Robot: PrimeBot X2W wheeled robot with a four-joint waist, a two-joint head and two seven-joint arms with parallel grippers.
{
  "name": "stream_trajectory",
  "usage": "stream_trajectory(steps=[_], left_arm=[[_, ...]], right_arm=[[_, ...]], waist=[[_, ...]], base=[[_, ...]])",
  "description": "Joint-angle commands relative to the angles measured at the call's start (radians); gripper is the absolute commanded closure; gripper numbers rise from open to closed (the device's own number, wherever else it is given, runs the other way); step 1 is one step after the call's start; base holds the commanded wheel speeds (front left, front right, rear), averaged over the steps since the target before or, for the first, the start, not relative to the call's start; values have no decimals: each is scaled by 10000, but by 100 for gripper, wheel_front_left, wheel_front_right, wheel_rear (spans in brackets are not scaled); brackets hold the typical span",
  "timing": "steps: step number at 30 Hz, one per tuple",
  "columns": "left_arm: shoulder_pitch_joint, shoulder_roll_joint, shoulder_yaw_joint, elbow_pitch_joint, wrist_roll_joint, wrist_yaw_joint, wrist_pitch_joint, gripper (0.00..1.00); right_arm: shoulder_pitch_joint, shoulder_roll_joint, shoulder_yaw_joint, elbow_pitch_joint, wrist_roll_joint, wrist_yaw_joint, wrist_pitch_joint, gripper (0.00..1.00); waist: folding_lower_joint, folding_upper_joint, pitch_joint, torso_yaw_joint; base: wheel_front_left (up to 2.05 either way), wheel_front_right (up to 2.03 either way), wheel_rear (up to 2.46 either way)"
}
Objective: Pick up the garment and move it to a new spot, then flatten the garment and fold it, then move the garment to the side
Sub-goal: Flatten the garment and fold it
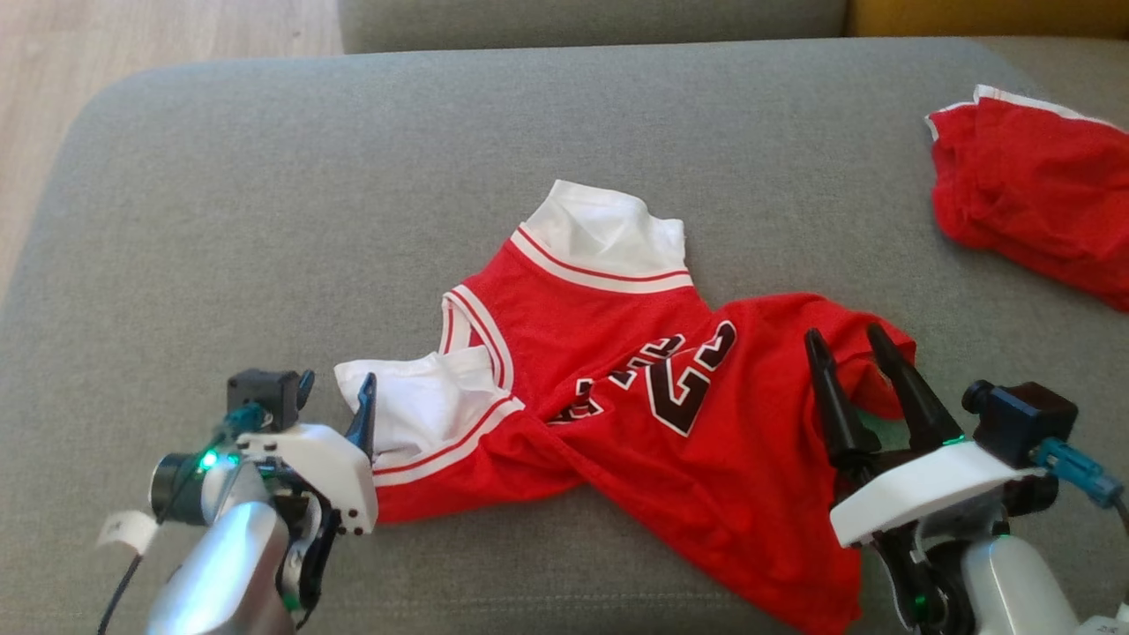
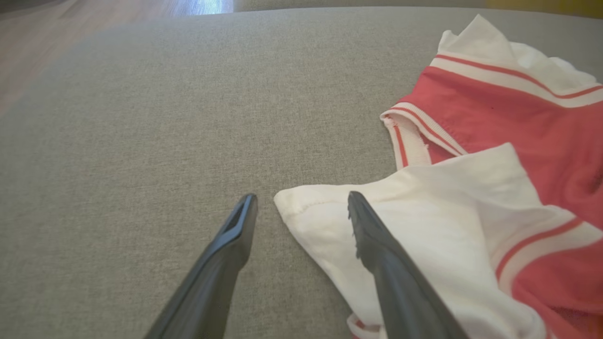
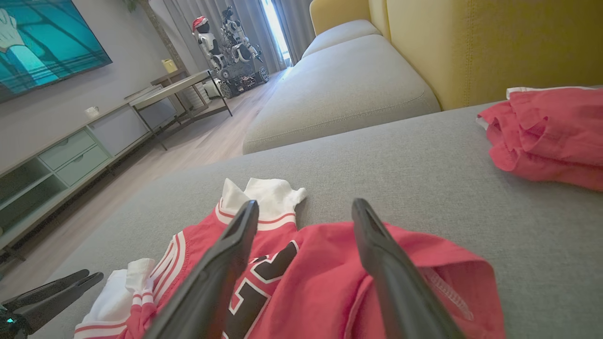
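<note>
A rumpled red cloth (image 1: 1032, 194) with white trim lies on the grey sofa cushion (image 1: 265, 176), near a yellow backrest (image 3: 471, 42). Across the wooden floor (image 1: 132, 35): a lit screen (image 3: 42, 42), a low cabinet (image 3: 70, 155), a table (image 3: 179, 87), white robot figures (image 3: 226, 37) by curtains (image 3: 254, 23)

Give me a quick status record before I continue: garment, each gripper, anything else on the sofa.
garment: red jersey, crumpled and twisted on the grey sofa cushion, not flat
left gripper: open, at the tip of the white sleeve, one finger over it, one over bare cushion
right gripper: open, over the jersey's red hem end; contact unclear
held: nothing gripped
other: second red garment, bunched at the cushion's far right, apart from the jersey
</note>
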Motion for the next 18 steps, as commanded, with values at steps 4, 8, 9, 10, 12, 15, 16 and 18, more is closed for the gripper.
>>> stream_trajectory(steps=[4,8,9,10,12,15,16,18], left_arm=[[-746,266,267,244,47,-83,-126,0],[-979,230,138,684,78,-199,-48,0],[-1026,207,122,784,56,-245,-36,0],[-1069,184,117,873,30,-281,-44,0],[-1153,152,117,1042,-4,-318,-100,0],[-1266,105,49,1314,-26,-416,-74,0],[-1293,81,6,1408,-36,-472,-16,0],[-1332,37,-83,1567,-66,-609,108,29]], right_arm=[[-511,76,220,-305,-24,65,-112,0],[-547,87,189,-315,-30,65,-144,0],[-541,89,179,-305,-34,65,-155,0],[-538,91,173,-292,-40,65,-165,0],[-542,96,164,-259,-59,65,-180,0],[-553,102,160,-229,-70,65,-189,0],[-557,104,146,-229,-78,65,-192,0],[-560,106,105,-231,-103,65,-194,0]], waist=[[0,0,96,-129],[0,0,180,-193],[0,0,186,-205],[0,0,191,-216],[0,0,192,-238],[0,0,174,-259],[0,0,170,-261],[0,0,151,-258]], base=[[0,0,0],[0,0,0],[0,0,0],[0,0,0],[0,0,0],[0,0,0],[0,0,0],[0,0,0]])
